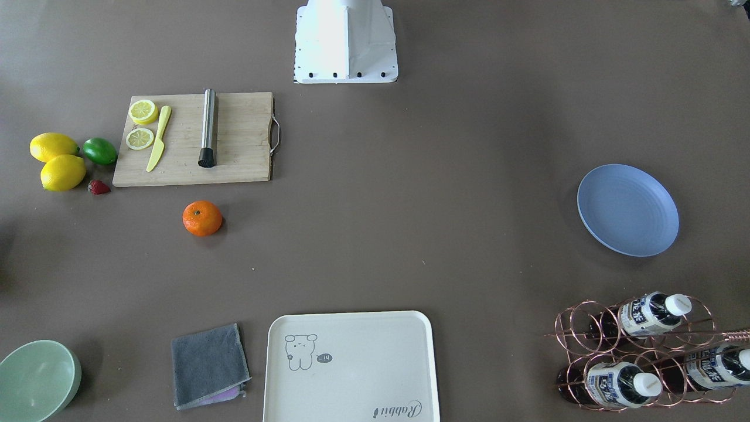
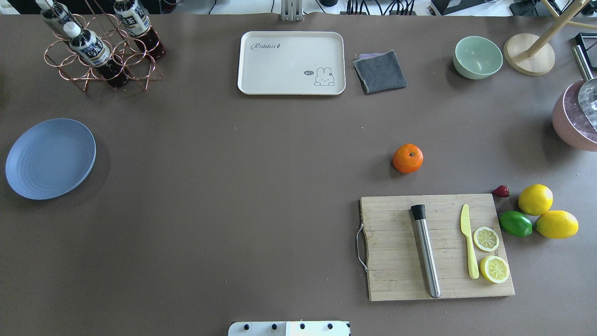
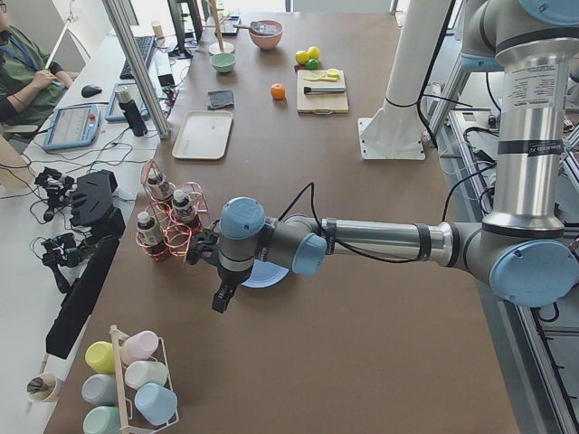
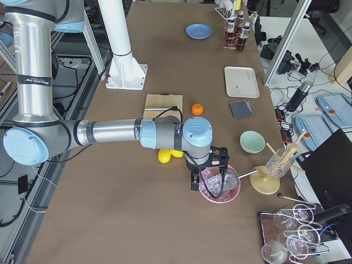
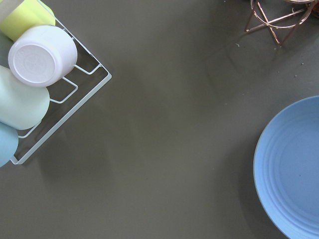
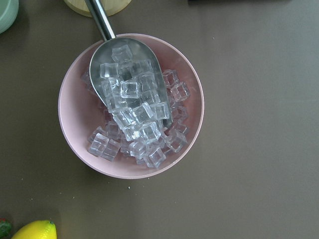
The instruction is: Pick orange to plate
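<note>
The orange (image 2: 407,158) sits free on the worktop (image 2: 261,177), just beyond the cutting board (image 2: 396,261) and well apart from the plate (image 2: 50,158) at far left. The right fingers (image 4: 193,184) are nearer, so they should descend vertically and straddle its middle. Both arms' fingers are spread wide.

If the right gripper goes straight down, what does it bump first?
Most likely the bare worktop just beside the pink bowl, or the bowl's rim.
</note>
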`<action>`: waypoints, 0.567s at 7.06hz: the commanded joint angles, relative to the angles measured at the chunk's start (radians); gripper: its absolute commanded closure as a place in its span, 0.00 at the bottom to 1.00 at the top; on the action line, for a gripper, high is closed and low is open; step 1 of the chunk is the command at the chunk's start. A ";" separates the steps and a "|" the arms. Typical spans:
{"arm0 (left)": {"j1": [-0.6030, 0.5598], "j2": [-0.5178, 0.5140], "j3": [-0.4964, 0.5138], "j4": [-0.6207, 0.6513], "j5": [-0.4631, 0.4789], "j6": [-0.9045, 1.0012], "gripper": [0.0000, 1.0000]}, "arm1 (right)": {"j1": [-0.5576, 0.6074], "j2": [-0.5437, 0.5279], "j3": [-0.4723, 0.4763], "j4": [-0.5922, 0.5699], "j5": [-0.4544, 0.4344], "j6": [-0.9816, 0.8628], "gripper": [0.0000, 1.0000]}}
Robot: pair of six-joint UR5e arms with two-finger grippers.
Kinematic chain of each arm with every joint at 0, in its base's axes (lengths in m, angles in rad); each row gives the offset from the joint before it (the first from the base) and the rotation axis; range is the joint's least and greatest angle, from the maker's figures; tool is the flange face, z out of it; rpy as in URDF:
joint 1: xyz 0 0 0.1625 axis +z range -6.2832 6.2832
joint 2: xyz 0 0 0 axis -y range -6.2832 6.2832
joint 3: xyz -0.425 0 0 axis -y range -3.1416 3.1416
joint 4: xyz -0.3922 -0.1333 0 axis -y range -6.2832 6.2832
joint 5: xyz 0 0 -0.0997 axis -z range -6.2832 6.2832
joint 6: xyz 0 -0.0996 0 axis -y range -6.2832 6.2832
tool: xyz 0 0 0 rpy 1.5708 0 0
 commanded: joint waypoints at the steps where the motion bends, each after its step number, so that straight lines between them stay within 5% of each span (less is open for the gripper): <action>1: 0.003 0.002 -0.018 -0.009 0.000 -0.001 0.02 | -0.001 0.003 0.003 0.000 0.002 0.000 0.00; 4: -0.002 -0.011 -0.015 -0.008 0.002 -0.004 0.02 | -0.003 0.003 0.001 0.000 0.038 0.002 0.00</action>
